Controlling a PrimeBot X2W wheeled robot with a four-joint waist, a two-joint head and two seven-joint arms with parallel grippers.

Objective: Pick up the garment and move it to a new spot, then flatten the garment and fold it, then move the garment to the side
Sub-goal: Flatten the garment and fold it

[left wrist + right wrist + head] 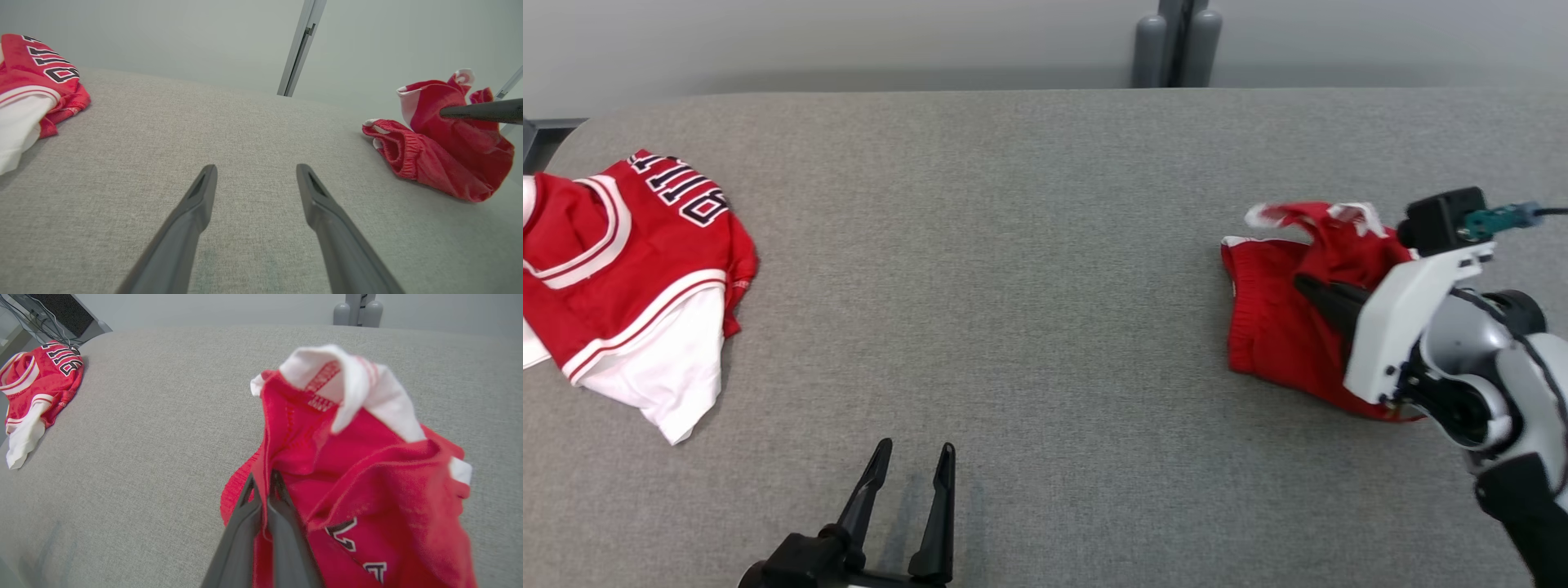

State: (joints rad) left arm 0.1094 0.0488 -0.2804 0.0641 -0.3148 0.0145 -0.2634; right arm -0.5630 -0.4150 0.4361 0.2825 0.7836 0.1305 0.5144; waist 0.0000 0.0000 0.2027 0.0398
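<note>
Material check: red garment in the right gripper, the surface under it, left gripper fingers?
Red garment: seemingly a thin matte sports knit, by its fine mesh texture and limp drape; white stitched trim. Right gripper pinches it. Surface: grey heathered woven cloth, matte, upholstery-like. Left gripper fingers: smooth dark matte, probably plastic, possibly coated metal.

Red-white jersey (629,269) crumpled on grey table (1013,286), left.

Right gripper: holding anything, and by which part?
The right gripper is shut on the red garment, jaws pinching a fold of red cloth near the bunch's middle. The left gripper is open, empty.
</note>
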